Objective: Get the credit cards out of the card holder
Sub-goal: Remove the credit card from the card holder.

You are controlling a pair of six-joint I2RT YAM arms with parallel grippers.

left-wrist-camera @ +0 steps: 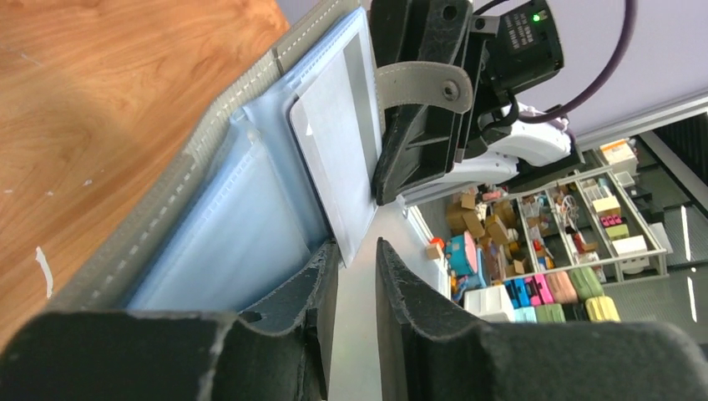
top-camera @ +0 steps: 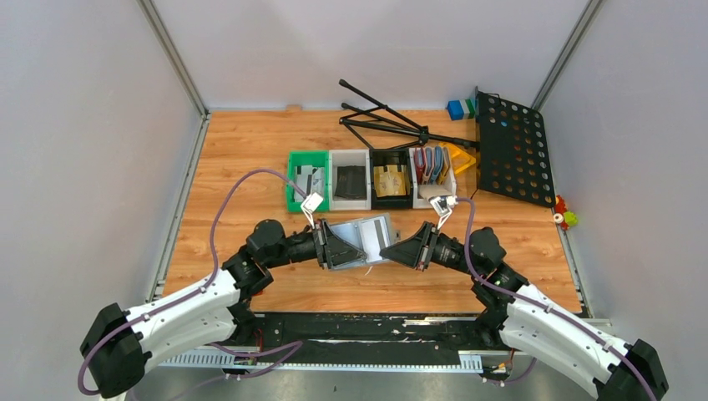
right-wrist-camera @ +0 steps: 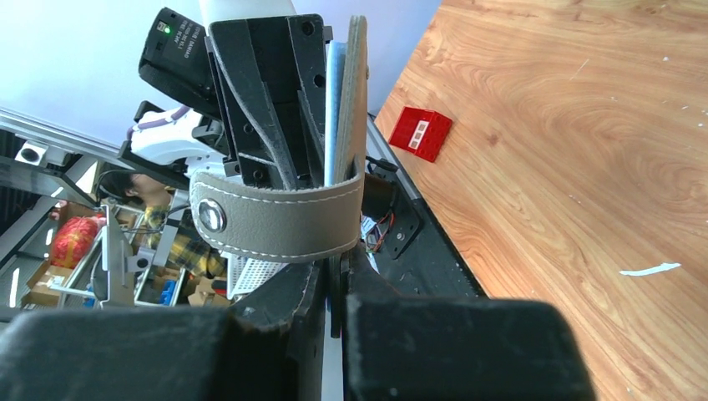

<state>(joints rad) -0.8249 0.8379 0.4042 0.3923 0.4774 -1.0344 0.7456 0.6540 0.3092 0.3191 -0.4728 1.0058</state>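
Observation:
The grey-blue card holder [top-camera: 355,240] hangs open above the table between my two grippers. In the left wrist view its pale blue inner pockets [left-wrist-camera: 242,234] face me, and a whitish credit card [left-wrist-camera: 338,159] sticks halfway out of one pocket. My left gripper [left-wrist-camera: 357,267] is narrowly open. The card's lower corner sits just at its fingertips, and nothing is pinched. My right gripper [right-wrist-camera: 338,288] is shut on the holder's edge [right-wrist-camera: 355,100], below its grey snap strap [right-wrist-camera: 275,221]. In the top view, the left gripper [top-camera: 334,248] is at the holder's left and the right gripper [top-camera: 402,249] at its right.
A row of small bins stands behind: a green one [top-camera: 294,182], a white one [top-camera: 349,200], a black one [top-camera: 391,200], and one holding red and blue holders [top-camera: 432,164]. A black perforated stand [top-camera: 511,149] and tripod legs [top-camera: 384,119] lie at the back right. A red block [right-wrist-camera: 422,132] lies on the table.

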